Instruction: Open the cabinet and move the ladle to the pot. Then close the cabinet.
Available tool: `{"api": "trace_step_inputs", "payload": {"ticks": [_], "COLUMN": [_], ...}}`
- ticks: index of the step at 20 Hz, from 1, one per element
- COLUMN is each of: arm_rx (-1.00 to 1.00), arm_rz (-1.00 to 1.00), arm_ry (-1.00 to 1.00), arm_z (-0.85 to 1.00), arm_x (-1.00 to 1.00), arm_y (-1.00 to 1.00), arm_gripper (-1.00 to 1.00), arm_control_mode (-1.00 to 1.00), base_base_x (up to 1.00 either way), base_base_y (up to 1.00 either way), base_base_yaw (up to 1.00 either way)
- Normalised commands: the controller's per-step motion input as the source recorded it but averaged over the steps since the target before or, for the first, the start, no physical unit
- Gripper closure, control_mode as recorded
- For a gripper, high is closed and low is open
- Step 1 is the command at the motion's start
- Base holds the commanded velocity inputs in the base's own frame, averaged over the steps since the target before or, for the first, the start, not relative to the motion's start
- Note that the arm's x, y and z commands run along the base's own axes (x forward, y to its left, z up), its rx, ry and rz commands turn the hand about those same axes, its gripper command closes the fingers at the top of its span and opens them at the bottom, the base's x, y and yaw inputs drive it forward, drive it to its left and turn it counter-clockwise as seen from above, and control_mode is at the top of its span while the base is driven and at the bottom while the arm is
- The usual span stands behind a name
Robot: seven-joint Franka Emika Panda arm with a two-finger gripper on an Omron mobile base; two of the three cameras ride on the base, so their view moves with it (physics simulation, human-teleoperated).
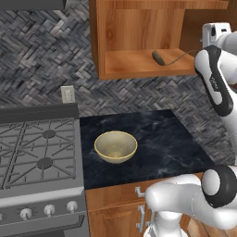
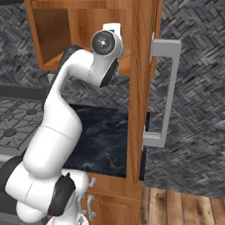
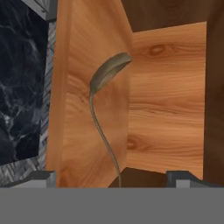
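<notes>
Cabinet (image 1: 139, 37): hanging on the wall with its door (image 2: 140, 88) swung wide, showing plain wood inside; in the right base view the door is standing edge-on at 3 o'clock of the arm, its long silver handle (image 2: 165, 88) facing away from the stove.
Ladle (image 1: 159, 58): lying on the cabinet floor, toward its right side, scoop at 9 o'clock and thin wire handle trailing toward 3 o'clock in the left base view; in the hand view (image 3: 107, 72) the scoop is sitting at 12 o'clock and the handle is running down to 6 o'clock, ending between the two fingertips.
Gripper (image 3: 111, 179): pointing into the cabinet, fingers (image 3: 41, 177) spread wide and gripping nothing; whether the wire handle is touching either tip is hard to tell at this angle.
Arm (image 2: 66, 110): reaching up from the base toward the cabinet opening.
Bowl (image 1: 115, 146): sitting upright on the dark marble counter (image 1: 162, 139), just beside the stove (image 1: 37, 152), which is lying at 9 o'clock of it.
Wall outlet (image 1: 68, 94): showing above the stove.
</notes>
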Motion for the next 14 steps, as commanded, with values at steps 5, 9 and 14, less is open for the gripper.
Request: {"api": "trace_step_inputs", "payload": {"ticks": [5, 9, 14], "arm_rx": [0.0, 0.0, 0.0], "arm_rz": [0.0, 0.0, 0.0], "arm_ry": [0.0, 0.0, 0.0], "arm_z": [-0.04, -0.03, -0.04], "arm_x": [0.23, 0.28, 0.28], "arm_y": [-0.12, 0.0, 0.0], "arm_gripper": [-1.0, -1.0, -1.0], "arm_control_mode": [-1.0, -1.0, -1.0], "base_base_x": [0.0, 0.0, 0.0], "base_base_y": [0.0, 0.0, 0.0], "base_base_yaw": [0.0, 0.0, 0.0]}}
